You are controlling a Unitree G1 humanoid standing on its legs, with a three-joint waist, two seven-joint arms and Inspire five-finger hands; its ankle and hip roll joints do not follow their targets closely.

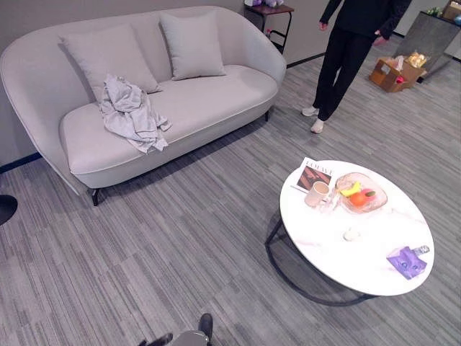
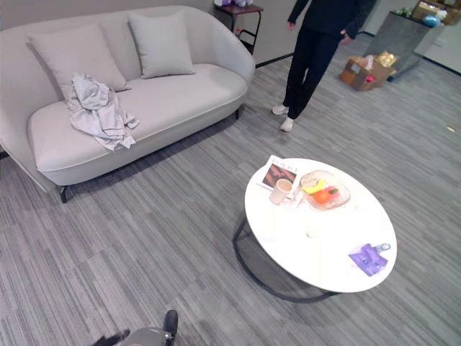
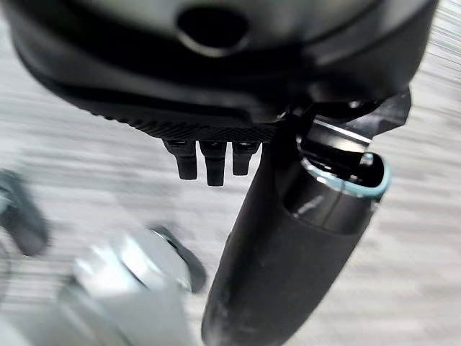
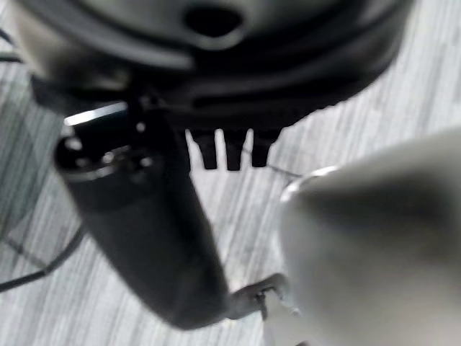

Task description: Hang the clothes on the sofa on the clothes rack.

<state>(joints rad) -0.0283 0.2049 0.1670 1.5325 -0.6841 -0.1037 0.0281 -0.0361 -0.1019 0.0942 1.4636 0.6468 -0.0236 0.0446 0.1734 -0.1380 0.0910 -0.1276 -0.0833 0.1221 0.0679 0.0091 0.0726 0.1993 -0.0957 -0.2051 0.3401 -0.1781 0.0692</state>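
Our left hand and right hand hang over bare floor, fingers short and relaxed, holding nothing. The clothes lie crumpled on the sofa, well away from our fingers. Walking there, we risk clipping the desk or the person; a loose grab may drop cloth.

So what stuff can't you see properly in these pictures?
- The person: cut off below the shoulders by the eye views' top edge.
- The grey clothes on the sofa: crumpled, so which garments is unclear.
- The small white thing on the round table: too small to name.
- Left hand and right hand: blurred, close.
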